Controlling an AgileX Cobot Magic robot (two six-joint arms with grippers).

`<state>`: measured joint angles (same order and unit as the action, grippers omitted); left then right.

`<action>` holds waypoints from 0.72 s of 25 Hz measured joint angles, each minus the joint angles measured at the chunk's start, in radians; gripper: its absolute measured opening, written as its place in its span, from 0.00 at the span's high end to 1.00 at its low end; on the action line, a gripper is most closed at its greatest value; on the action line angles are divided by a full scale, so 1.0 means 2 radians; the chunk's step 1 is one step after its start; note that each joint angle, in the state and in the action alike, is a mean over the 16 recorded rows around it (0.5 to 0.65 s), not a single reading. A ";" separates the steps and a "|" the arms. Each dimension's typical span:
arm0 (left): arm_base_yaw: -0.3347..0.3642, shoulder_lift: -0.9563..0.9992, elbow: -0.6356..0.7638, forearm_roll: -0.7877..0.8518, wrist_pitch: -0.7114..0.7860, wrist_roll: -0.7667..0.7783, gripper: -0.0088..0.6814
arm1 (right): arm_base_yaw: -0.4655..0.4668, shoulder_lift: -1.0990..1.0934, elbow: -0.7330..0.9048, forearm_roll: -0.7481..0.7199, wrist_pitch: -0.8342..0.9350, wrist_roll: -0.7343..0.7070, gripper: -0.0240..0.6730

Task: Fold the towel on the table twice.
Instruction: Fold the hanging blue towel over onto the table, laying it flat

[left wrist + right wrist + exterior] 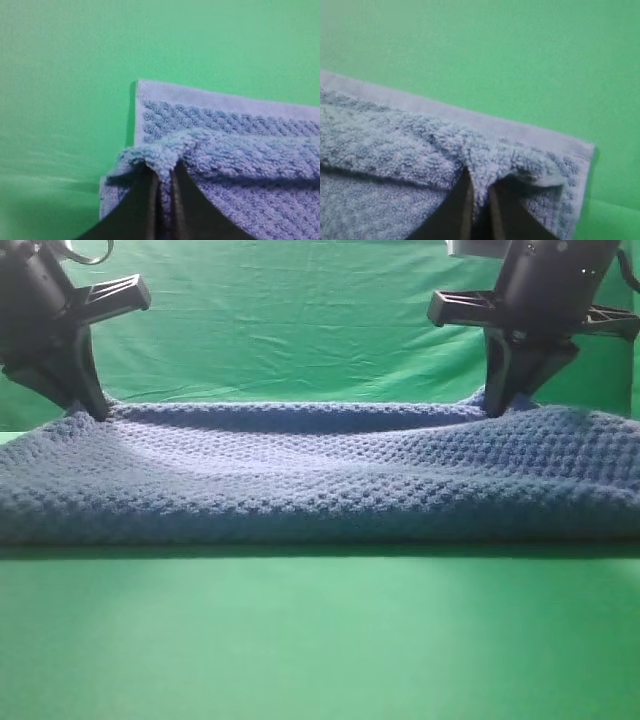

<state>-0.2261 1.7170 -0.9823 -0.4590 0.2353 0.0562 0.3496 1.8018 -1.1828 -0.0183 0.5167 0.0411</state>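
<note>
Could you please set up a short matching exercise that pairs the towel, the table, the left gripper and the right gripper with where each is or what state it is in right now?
Column one:
1. towel
2. table
3. left gripper
4. right gripper

Column two:
A. smooth bright green surface under everything
B. jaws pinched on the towel's far edge at the right of the exterior view
C. blue-grey waffle cloth, its near layer brought over the layer beneath
D. jaws pinched on the towel's far edge at the left of the exterior view

Pairs: 1-C, 2-A, 3-D, 4-B
</note>
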 joint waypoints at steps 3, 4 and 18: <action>0.001 0.004 -0.002 0.002 -0.009 0.003 0.74 | -0.002 0.007 -0.005 -0.004 -0.008 0.000 0.77; 0.001 0.004 -0.003 0.003 -0.010 0.004 0.68 | -0.002 0.008 -0.007 -0.005 -0.009 0.000 0.72; 0.003 -0.074 -0.084 0.036 0.135 0.011 0.47 | -0.003 -0.073 -0.076 -0.024 0.108 0.000 0.42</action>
<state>-0.2192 1.5683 -1.1507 -0.3874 0.5049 0.0787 0.3432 1.6549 -1.3353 -0.0673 0.7336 0.0407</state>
